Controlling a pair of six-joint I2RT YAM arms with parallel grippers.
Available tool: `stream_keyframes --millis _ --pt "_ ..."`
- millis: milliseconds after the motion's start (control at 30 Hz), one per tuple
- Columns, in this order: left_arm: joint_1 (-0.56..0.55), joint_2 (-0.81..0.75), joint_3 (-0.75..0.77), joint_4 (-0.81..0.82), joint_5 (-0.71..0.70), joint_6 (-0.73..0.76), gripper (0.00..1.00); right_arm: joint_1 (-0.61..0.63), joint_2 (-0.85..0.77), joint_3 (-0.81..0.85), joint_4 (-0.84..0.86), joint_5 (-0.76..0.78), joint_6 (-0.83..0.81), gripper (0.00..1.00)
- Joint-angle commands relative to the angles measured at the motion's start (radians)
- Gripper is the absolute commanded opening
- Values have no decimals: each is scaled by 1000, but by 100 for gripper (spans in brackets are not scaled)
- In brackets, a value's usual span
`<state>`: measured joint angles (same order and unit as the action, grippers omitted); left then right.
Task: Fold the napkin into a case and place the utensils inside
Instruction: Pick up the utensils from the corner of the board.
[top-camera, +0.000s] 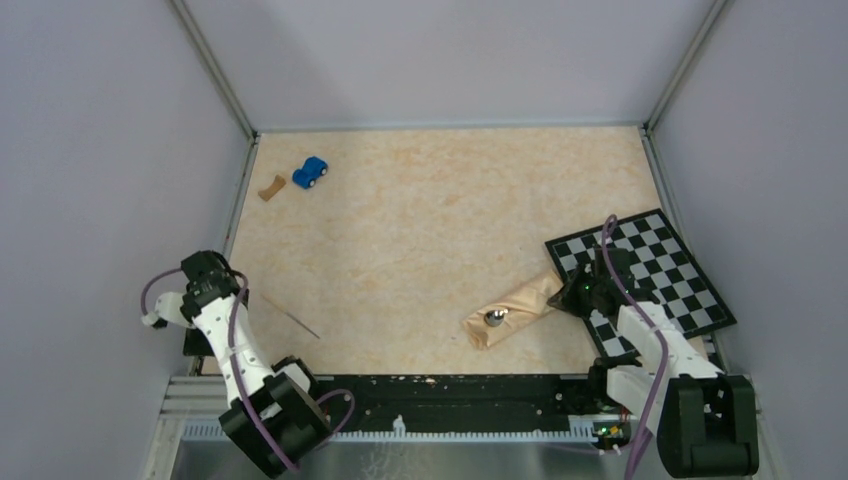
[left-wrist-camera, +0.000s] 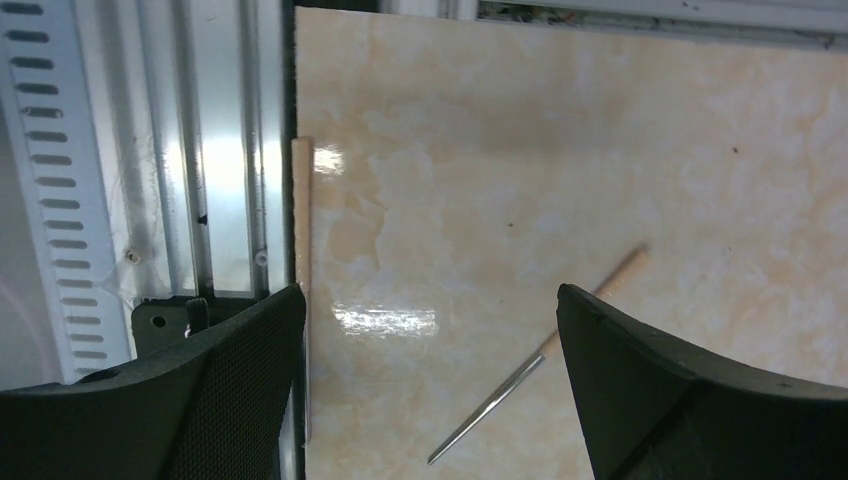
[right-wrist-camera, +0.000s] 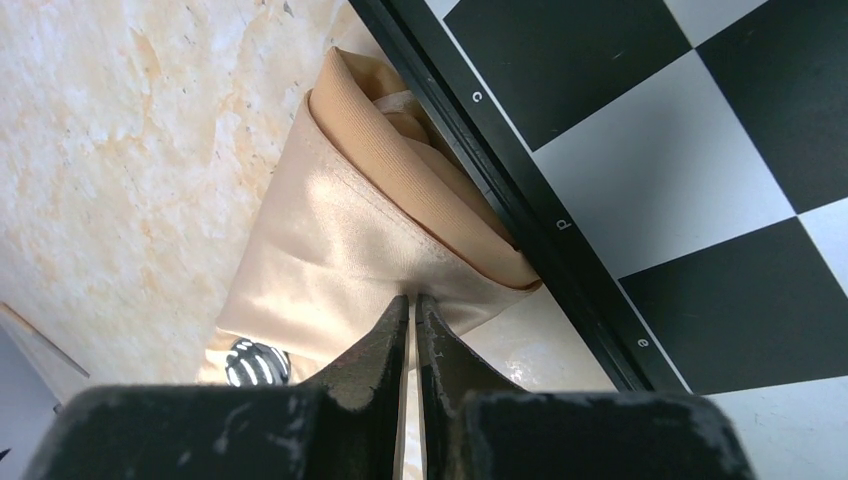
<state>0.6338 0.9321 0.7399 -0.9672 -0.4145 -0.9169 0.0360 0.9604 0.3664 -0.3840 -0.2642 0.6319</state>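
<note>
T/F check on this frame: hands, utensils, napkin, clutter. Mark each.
1. The left hand is open. True.
2. A thin utensil lies loose on the table, ungripped. True.
3. The blue toy car sits on the checkerboard. False: it is on bare table at the far left, beside the brown scrap.
4. The napkin lies flat and unfolded. False: it is folded into a narrow oblong, a spoon bowl showing at one end.
5. The right hand is wide open. False: its fingers are shut at the napkin's end by the checkerboard.

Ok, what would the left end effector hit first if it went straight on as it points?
Likely the tabletop, with the thin metal utensil lying between its open fingers; depth unclear.
</note>
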Motion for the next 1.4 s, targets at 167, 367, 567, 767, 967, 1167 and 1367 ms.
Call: stream_keyframes --millis 167,367,567,767,967,1167,1367 --pt "226 7 -59 58 18 -74 99 -4 54 18 50 -37 -35 5" --pt "322 18 -114 105 91 -98 99 -4 73 22 51 -48 -40 4" --pt "422 -3 -207 203 211 -90 99 -5 89 24 50 -56 -43 3" --pt "427 5 -219 231 152 -92 98 -4 92 24 53 -52 -42 2" --pt "447 7 -248 271 169 -93 85 -5 97 23 50 -53 -42 1" --pt "448 16 -255 279 162 -97 95 -4 99 26 49 -53 -42 0" --pt "450 17 -299 339 187 -100 85 -4 100 29 42 -56 -42 0"
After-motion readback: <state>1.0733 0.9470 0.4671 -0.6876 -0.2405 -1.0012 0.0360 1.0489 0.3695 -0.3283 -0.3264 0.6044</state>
